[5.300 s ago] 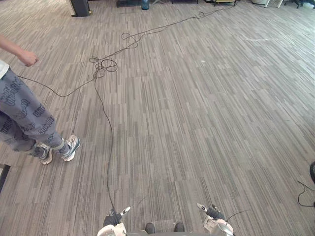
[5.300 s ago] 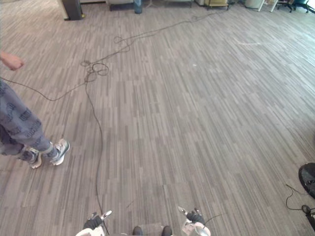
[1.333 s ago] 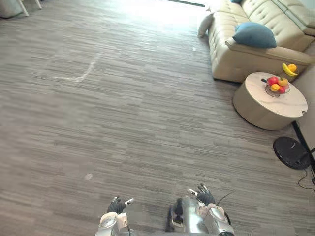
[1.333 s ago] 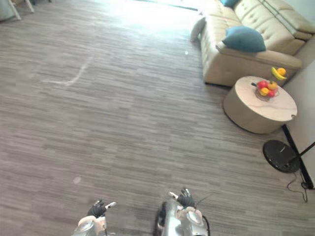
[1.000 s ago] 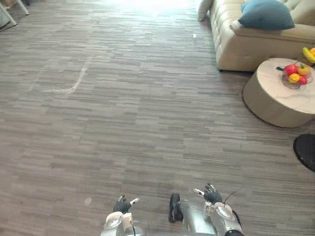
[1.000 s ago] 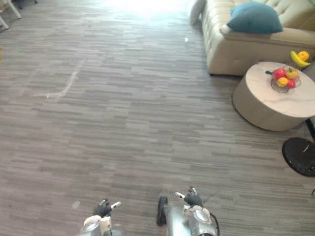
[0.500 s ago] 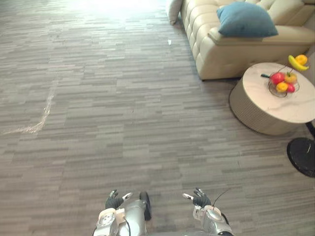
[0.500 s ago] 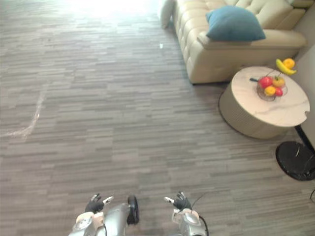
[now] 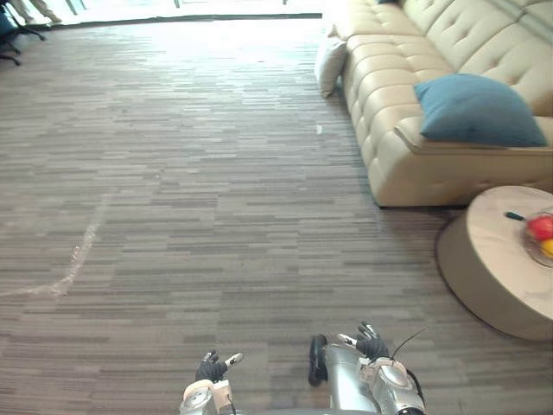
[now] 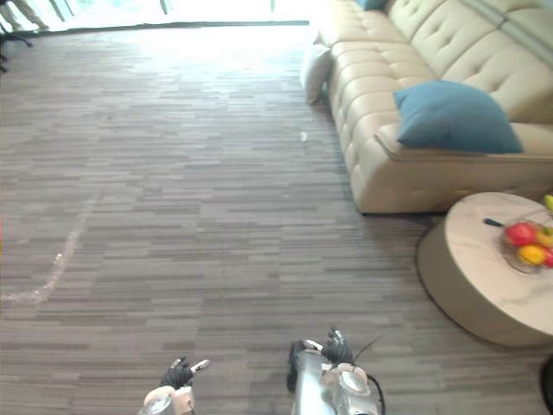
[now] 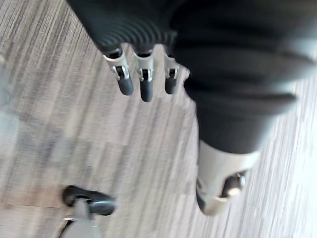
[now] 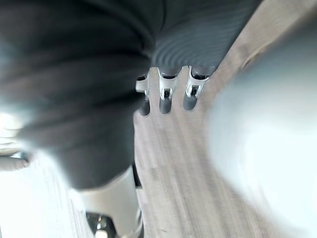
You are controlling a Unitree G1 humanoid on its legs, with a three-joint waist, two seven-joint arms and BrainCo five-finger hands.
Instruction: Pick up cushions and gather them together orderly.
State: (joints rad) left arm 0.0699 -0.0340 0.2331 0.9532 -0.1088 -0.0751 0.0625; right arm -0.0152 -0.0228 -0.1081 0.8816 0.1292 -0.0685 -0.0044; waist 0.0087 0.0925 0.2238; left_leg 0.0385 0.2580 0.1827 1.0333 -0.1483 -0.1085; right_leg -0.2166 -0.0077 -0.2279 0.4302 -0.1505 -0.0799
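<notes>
Sofa (image 9: 389, 86) bears blue cushion (image 9: 477, 110), well apart from fingers (image 11: 145, 88).

View swung — sofa (image 9: 406, 78), blue cushion (image 9: 477, 111) now closer.

Grey plank floor (image 9: 216, 173) — beige sofa (image 9: 406, 164), round table (image 9: 475, 277), white cushion (image 9: 331, 65) against the sofa

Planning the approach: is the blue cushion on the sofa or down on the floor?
On the sofa. The blue cushion rests on its seat, at the end beside the round table.
</notes>
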